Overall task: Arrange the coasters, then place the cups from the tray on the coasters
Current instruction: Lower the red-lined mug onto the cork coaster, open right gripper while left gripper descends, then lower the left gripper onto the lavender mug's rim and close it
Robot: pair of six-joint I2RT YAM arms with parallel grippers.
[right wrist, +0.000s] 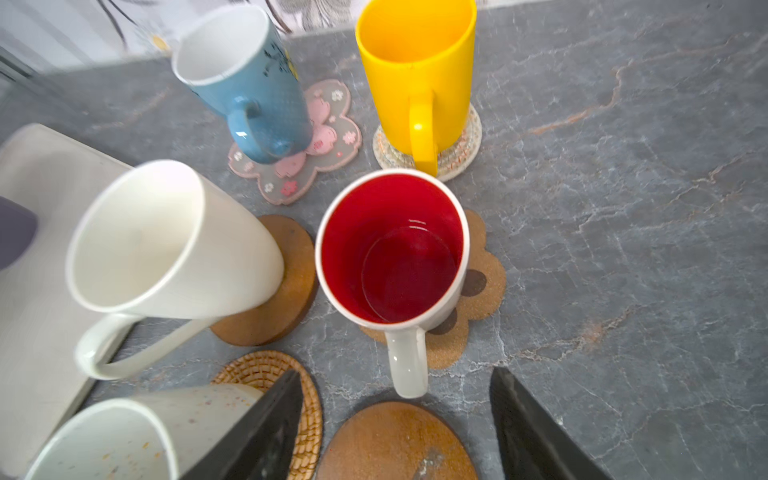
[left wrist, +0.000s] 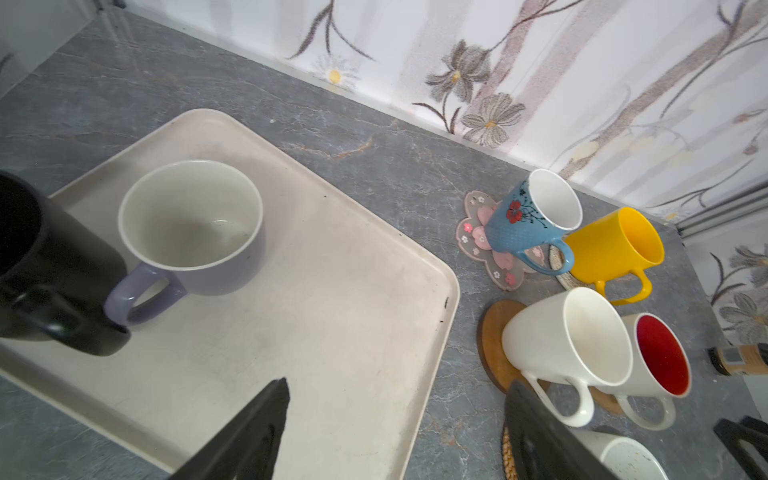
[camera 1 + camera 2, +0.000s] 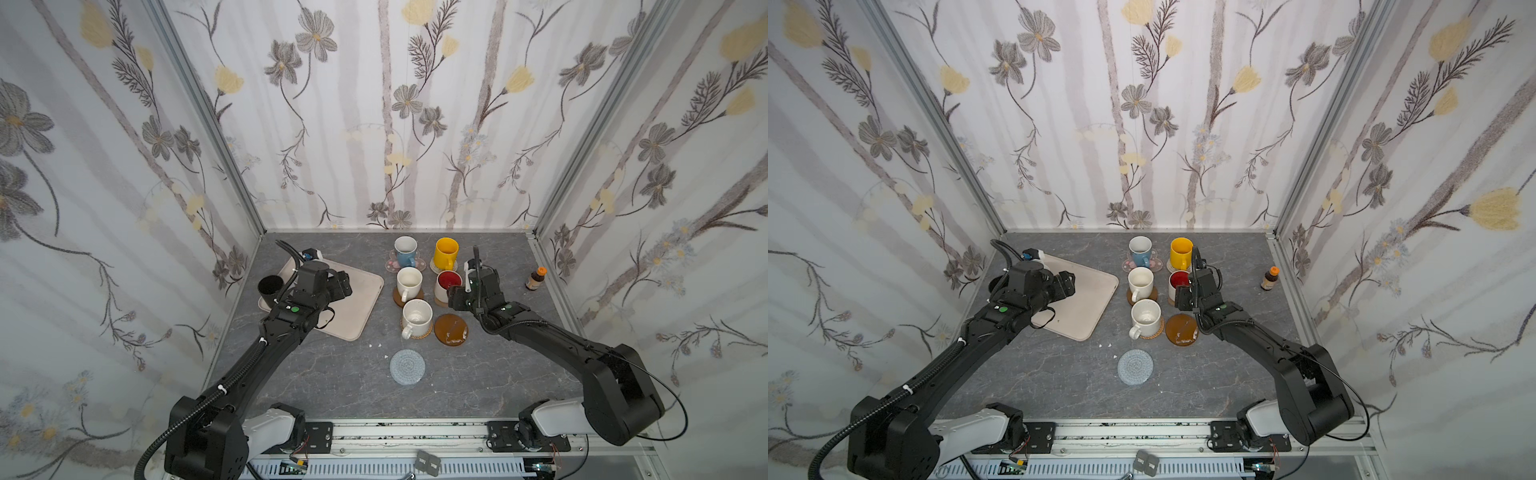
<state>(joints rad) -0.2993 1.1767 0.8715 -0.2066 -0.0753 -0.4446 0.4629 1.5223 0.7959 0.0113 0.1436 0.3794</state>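
Five cups (image 1: 390, 249) sit on coasters (image 1: 332, 137); the black cup (image 2: 50, 270) and lavender cup (image 2: 232, 266) remain on the tray (image 2: 332, 311); wooden disc (image 3: 451, 329) and grey coaster (image 3: 407, 367) lie bare; left pincer (image 2: 399, 386) and right pincer (image 1: 397, 374) both gape, empty.

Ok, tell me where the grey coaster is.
In both top views the grey coaster lies bare at the front middle of the table, just in front of the nearest white mug.

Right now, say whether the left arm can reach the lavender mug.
Probably yes: the left end effector is open above the tray, with nothing between it and the lavender mug; the black mug crowds its handle.
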